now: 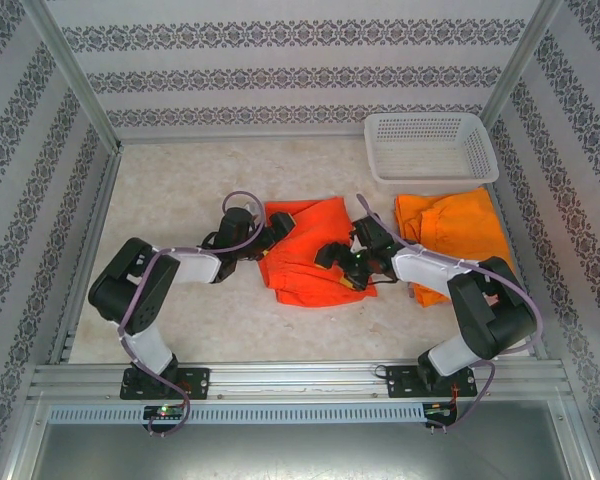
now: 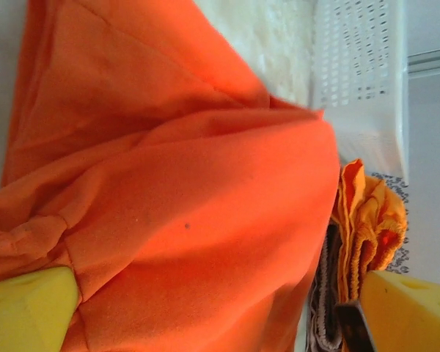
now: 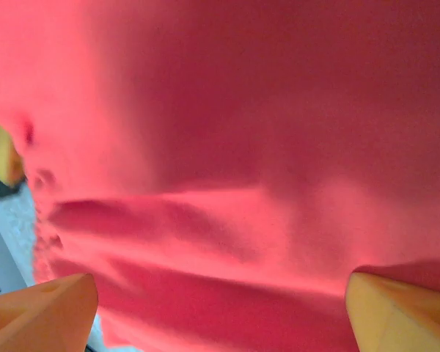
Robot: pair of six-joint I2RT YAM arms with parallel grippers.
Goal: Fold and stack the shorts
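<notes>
Bright red-orange shorts [image 1: 315, 260] lie loosely bunched at the table's middle. My left gripper [image 1: 267, 243] rests at their left edge, open, its yellow fingers [image 2: 29, 308] wide apart over the cloth [image 2: 191, 220]. My right gripper [image 1: 343, 265] is on their right side, also open, with fingers [image 3: 400, 312] spread across the cloth [image 3: 242, 183]. Neither pinches a fold that I can see. Lighter orange shorts [image 1: 450, 232] lie folded at the right, their layered edge [image 2: 370, 220] showing in the left wrist view. The dusty pink shorts show only an edge beneath them.
A white lattice basket [image 1: 430, 146] stands at the back right, just behind the folded orange shorts, and appears again in the left wrist view [image 2: 359, 73]. Patterned walls and metal posts close in the table. Bare tabletop [image 1: 170, 190] lies at the left and back.
</notes>
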